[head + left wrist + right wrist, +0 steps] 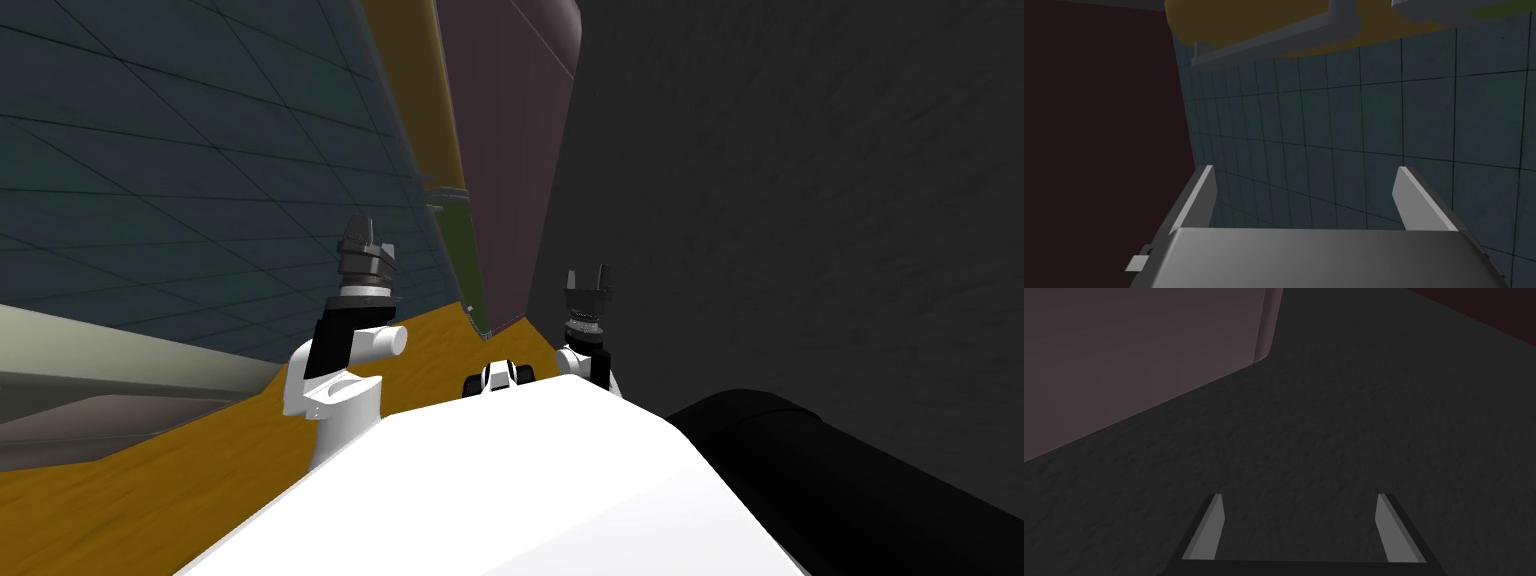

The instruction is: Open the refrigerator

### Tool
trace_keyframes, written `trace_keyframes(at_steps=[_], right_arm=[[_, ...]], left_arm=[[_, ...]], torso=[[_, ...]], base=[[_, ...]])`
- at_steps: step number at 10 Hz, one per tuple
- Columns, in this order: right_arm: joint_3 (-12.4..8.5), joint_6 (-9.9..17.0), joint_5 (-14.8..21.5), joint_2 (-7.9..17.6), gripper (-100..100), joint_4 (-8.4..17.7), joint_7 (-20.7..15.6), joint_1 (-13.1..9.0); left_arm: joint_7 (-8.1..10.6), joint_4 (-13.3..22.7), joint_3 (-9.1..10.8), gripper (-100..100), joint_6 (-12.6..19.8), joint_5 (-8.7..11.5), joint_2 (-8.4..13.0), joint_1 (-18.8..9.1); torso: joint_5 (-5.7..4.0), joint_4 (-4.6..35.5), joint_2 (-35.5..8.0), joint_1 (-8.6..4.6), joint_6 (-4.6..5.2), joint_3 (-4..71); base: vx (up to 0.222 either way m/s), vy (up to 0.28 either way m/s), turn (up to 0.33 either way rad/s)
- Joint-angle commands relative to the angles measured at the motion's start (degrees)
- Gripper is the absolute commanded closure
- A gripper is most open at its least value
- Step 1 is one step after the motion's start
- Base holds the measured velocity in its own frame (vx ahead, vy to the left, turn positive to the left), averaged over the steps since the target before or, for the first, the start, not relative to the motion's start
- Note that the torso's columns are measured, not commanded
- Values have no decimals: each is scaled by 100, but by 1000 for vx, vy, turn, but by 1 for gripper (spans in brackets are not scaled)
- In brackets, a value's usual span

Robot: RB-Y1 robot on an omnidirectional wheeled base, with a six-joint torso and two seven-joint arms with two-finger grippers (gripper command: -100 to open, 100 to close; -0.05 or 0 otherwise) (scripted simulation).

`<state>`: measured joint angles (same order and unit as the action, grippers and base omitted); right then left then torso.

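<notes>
Right gripper [1296, 523]: fingers spread wide, empty, close to a dark grey textured wall [1349, 413]. The refrigerator's side is a mauve panel ahead whose rounded edge meets that wall. Left gripper [1304, 200]: fingers wide apart, empty, facing a tiled wall [1349, 140]. Orange floor [200, 470] runs between.

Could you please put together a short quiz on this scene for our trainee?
1. True or false: the robot's left hand is shut on a handle.
2. What does the open right hand face? A) a white table; B) a dark grey, rough-textured flat surface; C) an open drawer.
3. Fill in: the dark teal wall that the left hand points toward is covered in square ____.
Key: 1 false; 2 B; 3 tiles.
</notes>
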<state>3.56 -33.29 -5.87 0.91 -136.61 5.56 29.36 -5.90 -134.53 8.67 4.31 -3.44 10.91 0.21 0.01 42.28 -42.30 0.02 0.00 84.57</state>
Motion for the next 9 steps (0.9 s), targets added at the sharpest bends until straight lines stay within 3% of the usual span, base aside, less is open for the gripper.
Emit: trace_keyframes(at_steps=[1,2,5,6,7,8,9], right_arm=[[0,0,0,0,0,0,0,0],[0,0,0,0,0,0,0,0],[0,0,0,0,0,0,0,0],[0,0,0,0,0,0,0,0],[0,0,0,0,0,0,0,0],[0,0,0,0,0,0,0,0],[0,0,0,0,0,0,0,0]], left_arm=[[-78,-19,114,-100,384,-43,28,-315],[-144,-58,215,-100,545,-79,49,-556],[-211,-93,316,-100,1007,-116,67,-849],[-278,-126,417,-100,1179,-153,80,-1099],[-278,-126,417,-100,1340,-153,80,-1120],[-345,-156,519,-100,1523,-190,87,-1389],[-345,-156,519,-100,1661,-190,87,-1390]], torso=[[-1,2,-1,-3,0,-2],[-1,2,-3,0,0,-3],[-1,1,3,-1,-1,1],[0,1,-2,1,0,-2],[-3,0,6,-11,0,3],[-3,0,2,-8,0,1],[-1,1,4,-1,-1,2]], base=[[79,-43,27],[93,-36,47],[83,-34,33],[101,-64,41],[91,-65,27],[102,-53,53],[88,-36,25]])
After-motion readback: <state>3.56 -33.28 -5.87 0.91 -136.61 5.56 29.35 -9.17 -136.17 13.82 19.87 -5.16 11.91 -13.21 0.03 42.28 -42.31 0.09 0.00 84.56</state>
